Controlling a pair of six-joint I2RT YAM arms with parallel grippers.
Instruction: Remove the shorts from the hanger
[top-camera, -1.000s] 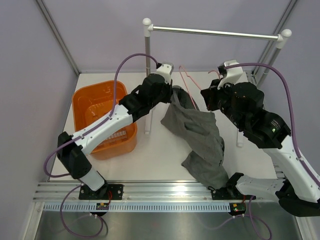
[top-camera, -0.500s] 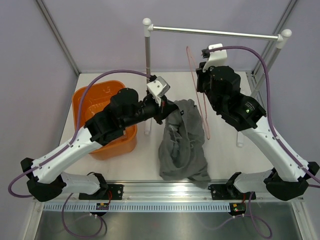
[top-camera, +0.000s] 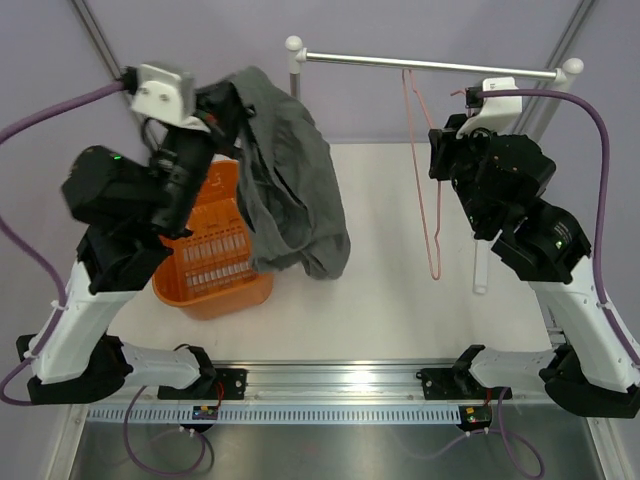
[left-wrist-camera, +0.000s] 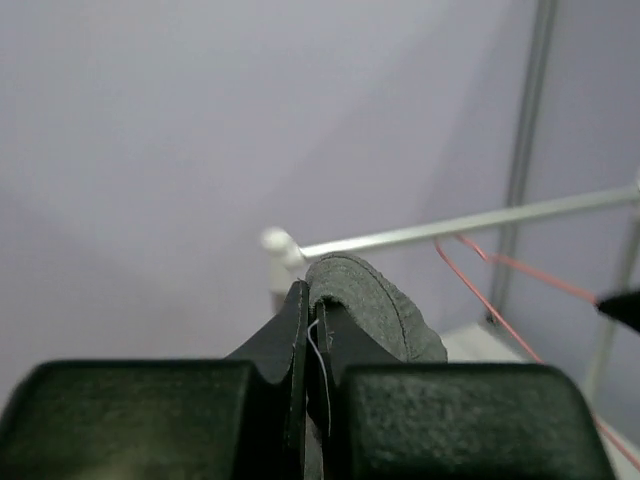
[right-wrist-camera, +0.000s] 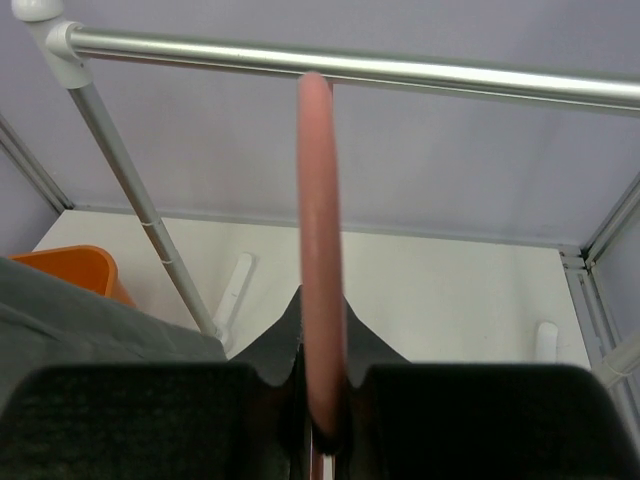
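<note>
Here the dark grey shorts (top-camera: 295, 180) hang crumpled, apart from the pink hanger (right-wrist-camera: 322, 250).

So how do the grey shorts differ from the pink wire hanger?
The dark grey cloth shorts are floppy and drape in folds near the orange basket. The thin pink wire hanger is a stiff, bare outline. The shorts are on the left, the hanger on the right by the silver rail. Both are pinched: shorts in the left arm's jaws, hanger in the right arm's jaws.
</note>
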